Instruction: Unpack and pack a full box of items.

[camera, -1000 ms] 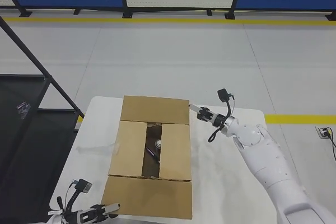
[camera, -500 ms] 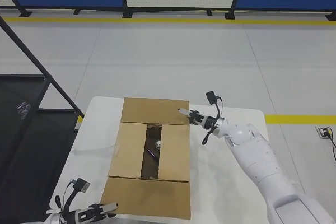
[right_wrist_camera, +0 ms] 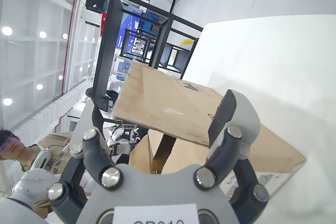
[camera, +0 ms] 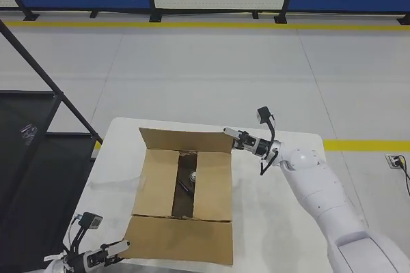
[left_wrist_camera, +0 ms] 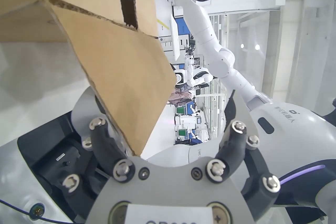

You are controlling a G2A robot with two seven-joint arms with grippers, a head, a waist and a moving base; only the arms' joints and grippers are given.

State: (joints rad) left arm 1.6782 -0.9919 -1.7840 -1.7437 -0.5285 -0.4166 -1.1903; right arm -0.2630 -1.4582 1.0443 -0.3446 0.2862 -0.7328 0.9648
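1. Bright, even light; round ceiling lamps (right_wrist_camera: 7, 30) glow far behind the box (right_wrist_camera: 183, 109).
2. The box's opening lies in deep shadow.
3. The table (camera: 266, 211) beside the box perhaps glares slightly.
4. Wrist views bow straight lines at their edges.

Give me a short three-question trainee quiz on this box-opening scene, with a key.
1. True or false: the far flap of the cardboard box lies flat on the inner flaps.
2. Fill in (near or far, from the robot's side): the left gripper is at the box's ____ flap.
3. The far flap passes between the fingers of: A. the left gripper; B. the right gripper; C. neither.

Key: 1 false, it is tilted up; 2 near; 3 B.
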